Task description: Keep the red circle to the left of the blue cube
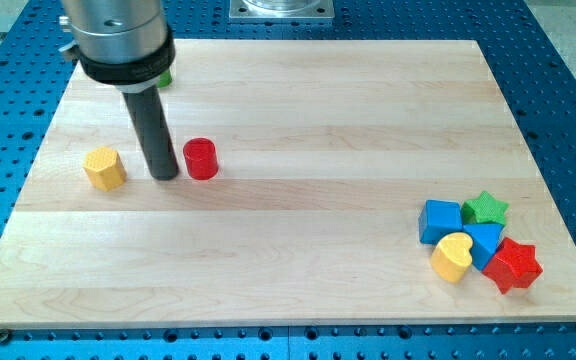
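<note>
My tip (165, 176), holding nothing, rests just left of the red circle (200, 158), already far left of the blue cube (440, 221), so positioned to guard it

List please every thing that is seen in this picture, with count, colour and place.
board: 1, pale wood, fills the view
red circle: 1, red, upper left
yellow block: 1, yellow, left of the tip
blue cube: 1, blue, lower right cluster
blue block: 1, blue, same cluster
green star: 1, green, cluster top
yellow heart: 1, yellow, cluster bottom
red star: 1, red, cluster right
green block: 1, green, mostly hidden behind the arm
my tip: 1, dark, between yellow block and red circle
</note>
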`<state>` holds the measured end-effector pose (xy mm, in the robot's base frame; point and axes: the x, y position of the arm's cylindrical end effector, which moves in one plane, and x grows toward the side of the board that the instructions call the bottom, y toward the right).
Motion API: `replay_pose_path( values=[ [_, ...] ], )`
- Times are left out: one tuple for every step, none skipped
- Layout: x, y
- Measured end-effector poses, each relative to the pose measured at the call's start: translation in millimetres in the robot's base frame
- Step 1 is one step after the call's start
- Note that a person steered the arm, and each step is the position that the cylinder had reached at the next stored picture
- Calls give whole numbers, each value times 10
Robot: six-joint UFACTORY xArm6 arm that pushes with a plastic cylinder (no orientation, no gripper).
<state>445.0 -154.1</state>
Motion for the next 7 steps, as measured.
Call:
replay_pose_path(
  values=[
    [-139, -77],
    [-160, 143],
    [-161, 646],
    [-192, 876],
    [-202, 1080],
    [-121, 1495],
    [283, 1887]
  ],
)
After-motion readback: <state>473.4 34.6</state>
